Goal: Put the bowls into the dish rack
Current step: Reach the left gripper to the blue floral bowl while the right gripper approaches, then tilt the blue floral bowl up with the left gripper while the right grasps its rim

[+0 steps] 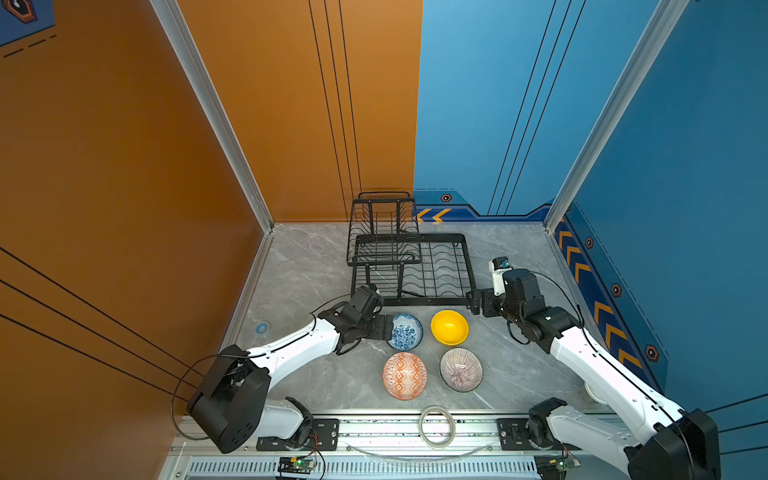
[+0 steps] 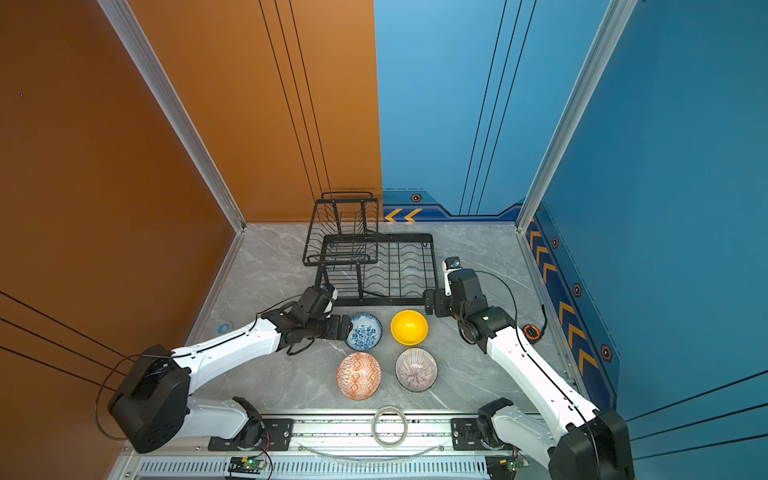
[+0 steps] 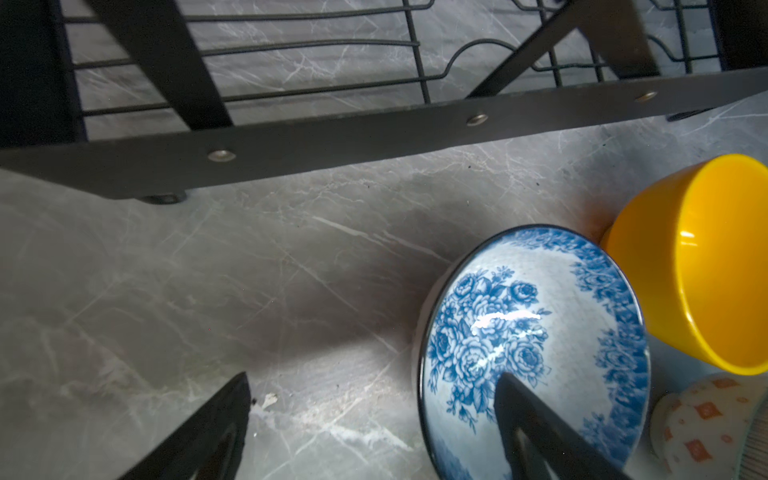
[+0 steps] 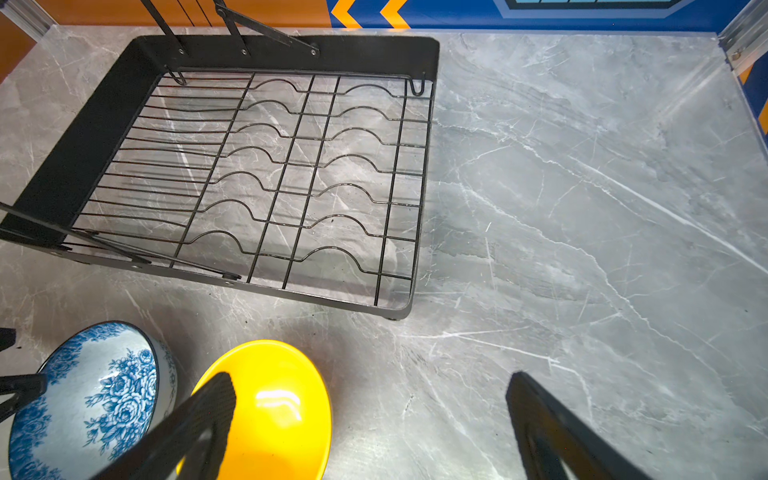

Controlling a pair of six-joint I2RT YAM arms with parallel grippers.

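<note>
Bowls: I count four, all upright on the tabletop (image 1: 316, 266), set in a square just in front of the dish rack (image 1: 428, 300).
Blue bowl (image 1: 405, 331): glossy glaze, rose print, dark rim; far left of the square.
Yellow bowl (image 1: 449, 327): plain, smooth, shiny; far right, just beside the blue one.
Orange bowl (image 1: 404, 376): diamond pattern on white; near left.
Striped bowl (image 1: 461, 370): fine pinkish radial lines; near right.
Rack build: black metal, flat band frame, thin base wires with wavy humps; a raised wire basket stands over its left part.
Left jaws: wide apart, astride the blue bowl's left rim, one finger (image 3: 513, 401) over the inside, the other over the tabletop; I cannot tell whether either touches it.
Right jaws: wide apart, holding nothing, just beside the rack's front right corner and the yellow bowl's far edge.
Around: tape ring (image 1: 436, 426) on the front rail; small blue disc (image 1: 262, 328) at the tabletop's left edge.
</note>
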